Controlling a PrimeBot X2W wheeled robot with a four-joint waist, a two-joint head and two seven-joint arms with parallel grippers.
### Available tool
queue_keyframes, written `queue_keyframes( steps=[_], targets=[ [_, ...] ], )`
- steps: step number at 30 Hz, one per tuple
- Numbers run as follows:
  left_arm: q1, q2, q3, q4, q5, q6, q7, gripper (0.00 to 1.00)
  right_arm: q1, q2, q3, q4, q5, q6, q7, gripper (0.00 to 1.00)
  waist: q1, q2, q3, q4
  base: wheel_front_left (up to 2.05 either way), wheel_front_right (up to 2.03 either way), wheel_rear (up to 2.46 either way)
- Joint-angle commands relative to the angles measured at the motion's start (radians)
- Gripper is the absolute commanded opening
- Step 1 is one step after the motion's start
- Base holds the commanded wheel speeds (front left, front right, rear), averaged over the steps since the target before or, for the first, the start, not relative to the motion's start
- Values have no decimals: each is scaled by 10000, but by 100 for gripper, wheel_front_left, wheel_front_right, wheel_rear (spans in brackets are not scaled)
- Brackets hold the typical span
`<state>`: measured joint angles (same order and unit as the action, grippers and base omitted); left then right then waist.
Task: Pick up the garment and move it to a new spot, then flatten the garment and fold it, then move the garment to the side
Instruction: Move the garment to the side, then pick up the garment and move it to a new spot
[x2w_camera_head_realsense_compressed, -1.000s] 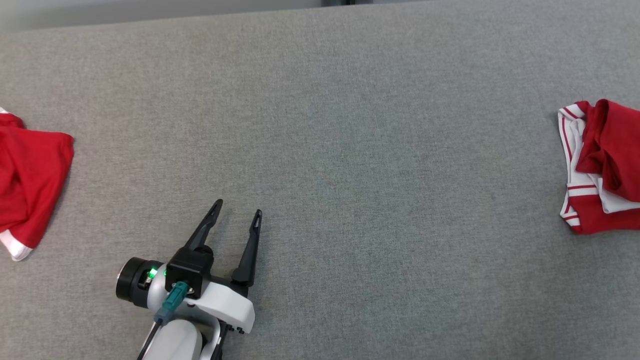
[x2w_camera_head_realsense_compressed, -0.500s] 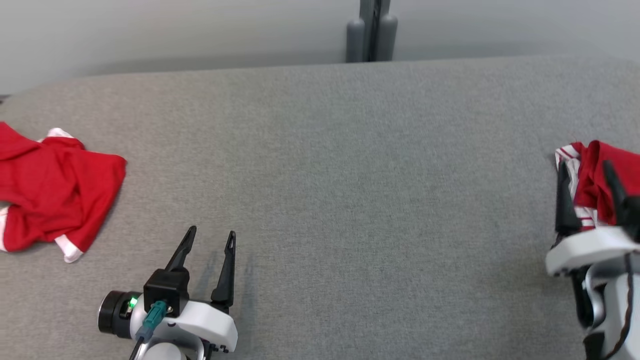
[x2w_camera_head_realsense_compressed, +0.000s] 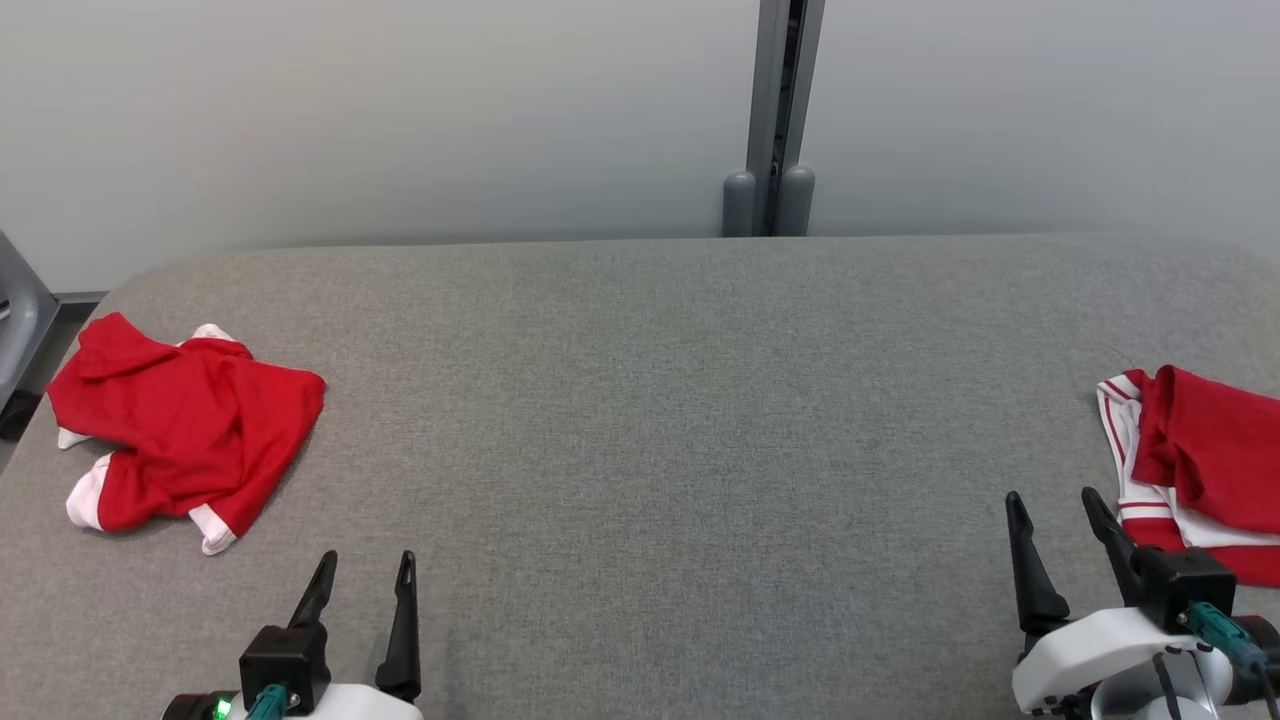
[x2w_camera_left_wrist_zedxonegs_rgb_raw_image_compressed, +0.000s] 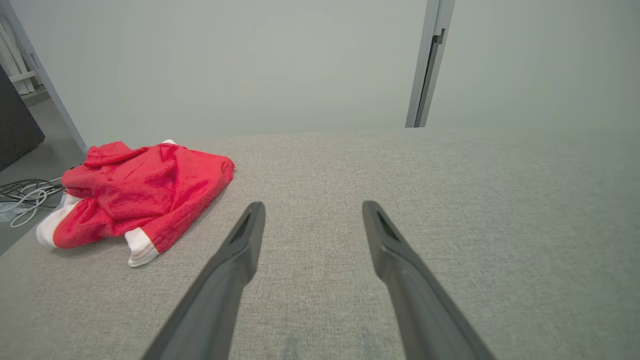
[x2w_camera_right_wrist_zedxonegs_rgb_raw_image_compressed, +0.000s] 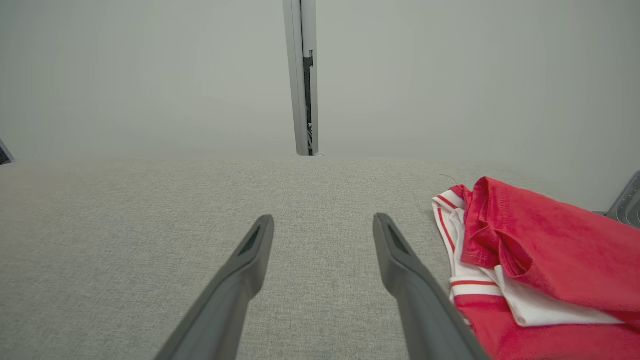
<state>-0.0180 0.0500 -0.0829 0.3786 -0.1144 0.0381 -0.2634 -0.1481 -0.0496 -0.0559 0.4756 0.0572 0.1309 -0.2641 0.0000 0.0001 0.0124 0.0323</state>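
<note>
Lying crumpled on table (x2w_camera_head_realsense_compressed: 640, 400): red garment (x2w_camera_head_realsense_compressed: 180, 430) left, striped garment (x2w_camera_head_realsense_compressed: 1205, 450) right; left hand (x2w_camera_head_realsense_compressed: 366, 560), right hand (x2w_camera_head_realsense_compressed: 1050, 497) apart, empty.

No text, label, brand, number or sign can be read in any view. No lettering is made out on the red garment (x2w_camera_head_realsense_compressed: 190, 430) lying ahead and to the left of the left gripper (x2w_camera_head_realsense_compressed: 365, 560). None is made out on the red-and-white striped garment (x2w_camera_head_realsense_compressed: 1200, 450) just to the right of the right gripper (x2w_camera_head_realsense_compressed: 1050, 497).
</note>
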Motion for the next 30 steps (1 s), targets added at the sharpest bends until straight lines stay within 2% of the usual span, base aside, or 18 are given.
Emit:
queue_keyframes(
  steps=[1, 8, 23, 30],
  targets=[
    [116, 31, 100, -14, -21, 45, -13, 100, 138, -56, 60, -85, 271, -4, 0, 100, 0, -1, -149, 6, 0, 0, 0],
    [502, 27, 368, -62, 37, 41, -13, 100, 531, -52, 312, -367, 835, -4, 0, 100, 0, -1, -532, 15, 0, 0, 0],
    [666, 26, 432, -188, -68, 72, -14, 100, 724, -45, 495, -447, 918, -2, 0, 100, 0, -1, -651, 102, 0, 0, 0],
    [412, 27, 601, -106, -103, 99, -14, 100, 672, -49, 785, -328, 805, -2, 0, 100, 0, -1, -470, 758, 0, 0, 0]
  ],
)
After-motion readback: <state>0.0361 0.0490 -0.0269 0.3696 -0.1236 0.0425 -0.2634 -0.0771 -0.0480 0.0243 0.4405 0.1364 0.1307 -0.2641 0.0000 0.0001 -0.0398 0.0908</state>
